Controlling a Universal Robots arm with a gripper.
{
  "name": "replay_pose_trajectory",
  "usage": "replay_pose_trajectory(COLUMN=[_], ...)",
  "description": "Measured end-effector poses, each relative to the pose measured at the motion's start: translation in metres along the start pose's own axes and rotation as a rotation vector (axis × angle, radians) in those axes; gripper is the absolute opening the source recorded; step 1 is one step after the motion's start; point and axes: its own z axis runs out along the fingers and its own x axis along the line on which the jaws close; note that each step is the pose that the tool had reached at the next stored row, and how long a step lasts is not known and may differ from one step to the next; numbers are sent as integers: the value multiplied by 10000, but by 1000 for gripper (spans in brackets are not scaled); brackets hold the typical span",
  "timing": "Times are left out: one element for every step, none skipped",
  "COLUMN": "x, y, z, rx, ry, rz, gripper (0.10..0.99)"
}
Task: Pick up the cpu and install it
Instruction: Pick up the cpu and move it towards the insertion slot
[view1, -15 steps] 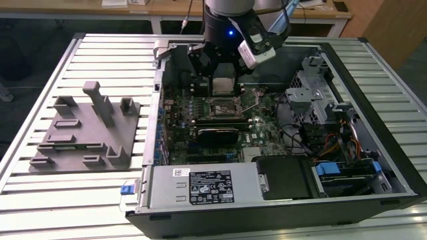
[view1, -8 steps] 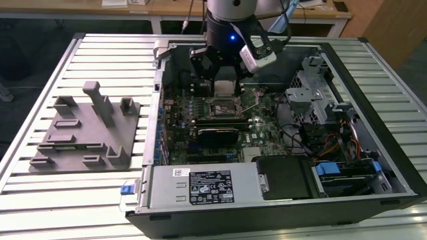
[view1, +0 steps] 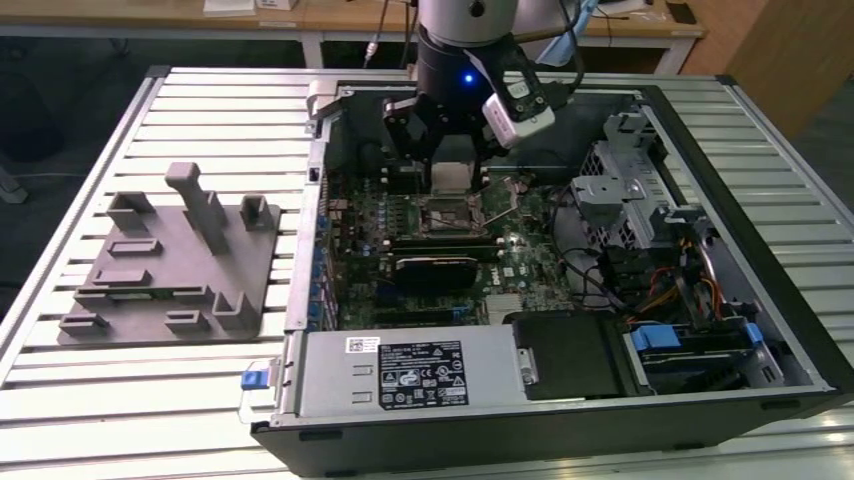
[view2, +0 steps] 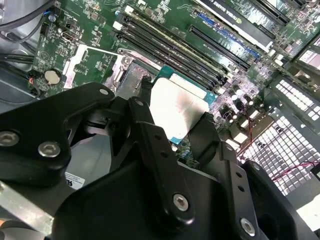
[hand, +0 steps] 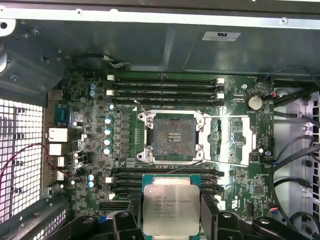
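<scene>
We see the grey fixture (view1: 167, 270) on the slatted table (view1: 80, 420) at the exterior view's left, well apart from the work; just beside it, the open case (view1: 561, 425) with the board (view1: 400, 200) flat inside. The gripper (view1: 454, 172) is down inside the case over the board's middle; the claw is pinching the cpu (hand: 166, 207) by two opposite edges, a finger (hand: 131, 222) on each side, metal plate facing the first wrist camera. The cpu is not seated; it sits clear of the socket (hand: 173, 135), just beside it, and overlaps the memory slots (hand: 165, 172) in the first wrist view. The socket is open with its contacts bare; load plate (hand: 235, 142) swung aside. At the exterior view's right, inside the case: drive cage (view1: 627, 190) and cables (view1: 667, 290).
</scene>
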Motion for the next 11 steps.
replay_pose_trajectory(x=[0,-1,-1,-1,-1,-1,0,0,-1,-2,-9], y=[0,1,1,3,8,15,25,37,50,64,77], z=[0,1,1,2,5,10,17,24,34,45,57], rx=[0,-1,0,0,1,1,0,1,1,1,0], ry=[0,0,0,0,1,0,0,1,1,1,0], rz=[0,0,-1,-1,0,-1,-1,-1,-1,0,-1], gripper=[545,545,545,545,545,545,545,545,545,545,545])
